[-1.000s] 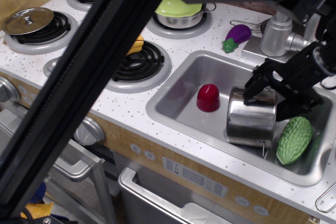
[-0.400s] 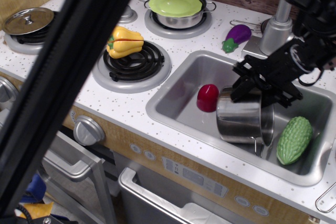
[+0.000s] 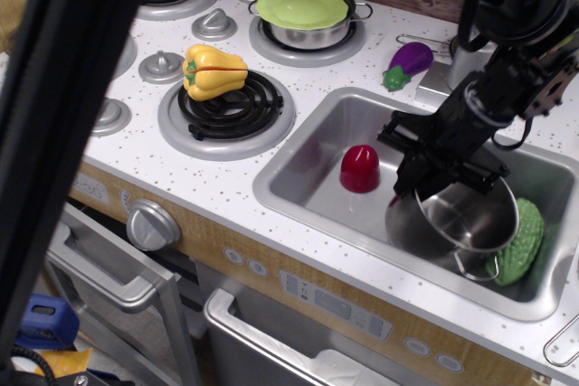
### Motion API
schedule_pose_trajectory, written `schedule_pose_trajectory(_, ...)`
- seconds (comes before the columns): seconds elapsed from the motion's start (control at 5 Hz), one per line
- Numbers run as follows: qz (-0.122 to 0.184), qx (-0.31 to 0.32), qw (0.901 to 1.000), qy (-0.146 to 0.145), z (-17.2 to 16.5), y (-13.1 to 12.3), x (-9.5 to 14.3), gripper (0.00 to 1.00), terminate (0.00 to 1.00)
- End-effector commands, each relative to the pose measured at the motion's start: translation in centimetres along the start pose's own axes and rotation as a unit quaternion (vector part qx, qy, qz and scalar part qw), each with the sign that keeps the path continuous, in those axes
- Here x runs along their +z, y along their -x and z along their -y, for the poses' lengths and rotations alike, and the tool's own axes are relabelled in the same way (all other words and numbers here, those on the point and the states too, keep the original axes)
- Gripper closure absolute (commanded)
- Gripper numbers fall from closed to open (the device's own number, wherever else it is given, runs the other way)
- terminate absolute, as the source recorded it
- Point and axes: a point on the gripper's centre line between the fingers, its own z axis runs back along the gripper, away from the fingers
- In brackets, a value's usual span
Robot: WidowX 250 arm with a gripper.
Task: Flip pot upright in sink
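Pot in the right half of the sink, tilted with its open mouth turned up and toward the camera, a wire loop handle hanging at its near rim. It is not yet level: its base appears to sit on the basin floor at an angle while the far rim is held.

Just right of it, touching or nearly so, lies a green bumpy gourd, partly hidden behind the rim. A red vegetable stands a little to the left, apart from the pot.

Above the far rim, the gripper has its dark fingers closed on the pot wall or rim; the exact contact line is hidden by the gripper body.

Risks, judged from this pose: released while tilted, the pot could roll back onto its side; the smooth mirror-like wall could slip in a thin rim pinch; further rotation could press the pot against the gourd and wedge it off level.

On the worktop beyond: a yellow pepper on a burner, a purple eggplant, and a silver pot with a green lid.
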Motion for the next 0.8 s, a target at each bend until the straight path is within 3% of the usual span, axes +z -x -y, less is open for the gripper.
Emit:
schedule_pose_trajectory(0.0, 0.049, 0.010, 0.9971, 0.057, -1.16, -1.03, 2.75, 1.00, 0.00)
schedule_pose_trajectory(0.2, 0.066, 0.005, 0.9950, 0.075, -1.18, -0.74, 2.01, 0.00, 0.00)
schedule_pose_trajectory(0.6, 0.066, 0.005, 0.9950, 0.075, -1.18, -0.74, 2.01, 0.00, 0.00)
